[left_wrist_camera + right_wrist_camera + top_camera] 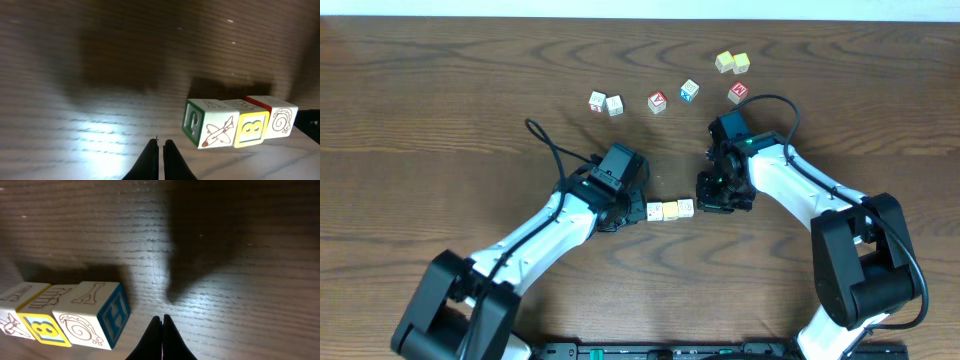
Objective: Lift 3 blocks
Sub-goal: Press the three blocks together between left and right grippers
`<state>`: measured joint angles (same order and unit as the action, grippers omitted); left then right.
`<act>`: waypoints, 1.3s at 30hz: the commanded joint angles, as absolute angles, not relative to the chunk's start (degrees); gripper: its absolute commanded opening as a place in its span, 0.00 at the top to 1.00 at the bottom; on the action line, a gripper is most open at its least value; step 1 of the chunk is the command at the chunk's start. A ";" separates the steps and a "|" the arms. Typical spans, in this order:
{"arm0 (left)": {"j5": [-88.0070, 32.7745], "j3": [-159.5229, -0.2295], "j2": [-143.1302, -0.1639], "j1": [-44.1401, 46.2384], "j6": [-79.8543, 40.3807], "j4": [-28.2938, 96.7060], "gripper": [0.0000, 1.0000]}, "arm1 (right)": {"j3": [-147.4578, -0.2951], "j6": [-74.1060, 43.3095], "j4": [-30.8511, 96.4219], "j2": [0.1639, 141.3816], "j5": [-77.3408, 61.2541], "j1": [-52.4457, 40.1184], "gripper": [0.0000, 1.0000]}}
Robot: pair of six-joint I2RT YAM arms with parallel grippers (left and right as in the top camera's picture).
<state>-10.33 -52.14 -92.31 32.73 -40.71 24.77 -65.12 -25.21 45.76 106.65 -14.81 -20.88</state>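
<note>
Overhead, the three blocks (pixel 671 210) lie in a tight row, side against side, near the middle of the dark wooden table (pixel 440 120). The left gripper (pixel 634 212) sits at the row's left end and the right gripper (pixel 708 203) at its right end, so the row lies between the two. From above I cannot tell whether either one touches a block.

Both grippers are closed tight with nothing between their fingers. The left wrist view shows the fingers (pixel 150 160) pressed together over bare wood, with the row off to their right: an aeroplane drawing, a yellow-framed B and a spiral face the lens. The right wrist view shows its fingers (pixel 170 340) likewise pinched together and empty, with the row to their left and a blue H on the nearest block's end face.

Farther back on the table, well apart from the row, are a whitish pair of cubes (pixel 605 103), a red-lettered cube (pixel 658 102), a blue-lettered cube (pixel 690 90), another red cube (pixel 738 93) and a yellow-green pair (pixel 732 63). A black cable (pixel 542 142) loops beside the left arm. Nothing lies right beside the row except the two grippers themselves.
</note>
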 commanded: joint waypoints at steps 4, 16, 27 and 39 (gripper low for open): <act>-12.84 -51.31 -95.44 32.53 -40.99 22.63 0.93 | -64.79 -26.15 44.88 105.67 -16.36 -22.24 0.98; -13.28 -51.31 -95.48 32.58 -41.04 21.30 0.93 | -64.79 -28.75 42.94 105.67 -16.75 -24.38 0.98; -14.11 -51.31 -95.48 32.64 -41.08 21.30 0.93 | -64.79 -28.73 43.05 105.67 -16.82 -24.49 0.98; -13.06 -51.31 -95.48 33.26 -41.04 20.40 0.93 | -64.79 -28.71 43.00 105.67 -16.78 -24.49 0.98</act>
